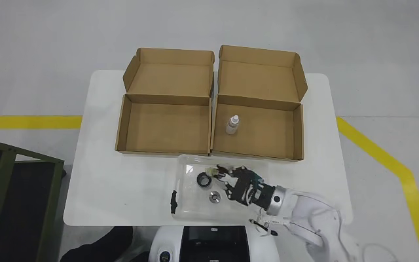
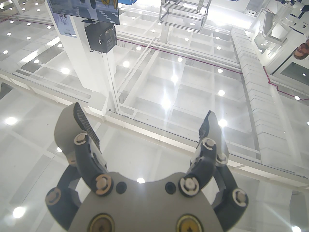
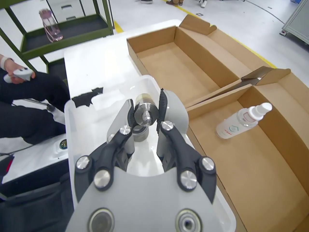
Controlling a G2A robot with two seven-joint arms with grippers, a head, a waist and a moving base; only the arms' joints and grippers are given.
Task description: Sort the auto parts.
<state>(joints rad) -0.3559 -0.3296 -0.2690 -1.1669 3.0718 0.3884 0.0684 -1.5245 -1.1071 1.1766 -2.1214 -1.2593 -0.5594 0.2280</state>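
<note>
- The right hand (image 3: pixel 146 104) is well above a clear plastic tub (image 3: pixel 72 126). Its two fingers are clamped on a short silver metal cylinder with a yellowish translucent end (image 3: pixel 145 115).
- The cylinder lies crosswise between the finger pads, its shiny face with the small centre stub towards the wrist camera. It is clear of the tub floor.
- Beneath the cylinder, a grey metal ring (image 3: pixel 140 135) sits on the tub floor.
- In the top view the right hand (image 1: pixel 221 177) is over the tub (image 1: pixel 186 160), which stands at the near edge of the white bench (image 1: pixel 98 170). A small round metal piece (image 1: pixel 213 196) lies close by on the tub floor.
- A torn scrap of black tape (image 3: pixel 87 96) sticks to the tub's rim, at the left end.
- Two open brown cardboard boxes stand side by side beyond the tub, flaps up. The right box (image 1: pixel 298 141) holds a white spray bottle (image 1: pixel 232 124). The left box (image 1: pixel 121 131) is next to it.
- The left hand (image 2: pixel 144 119) points up at the ceiling, fingers spread wide apart with nothing between them.
</note>
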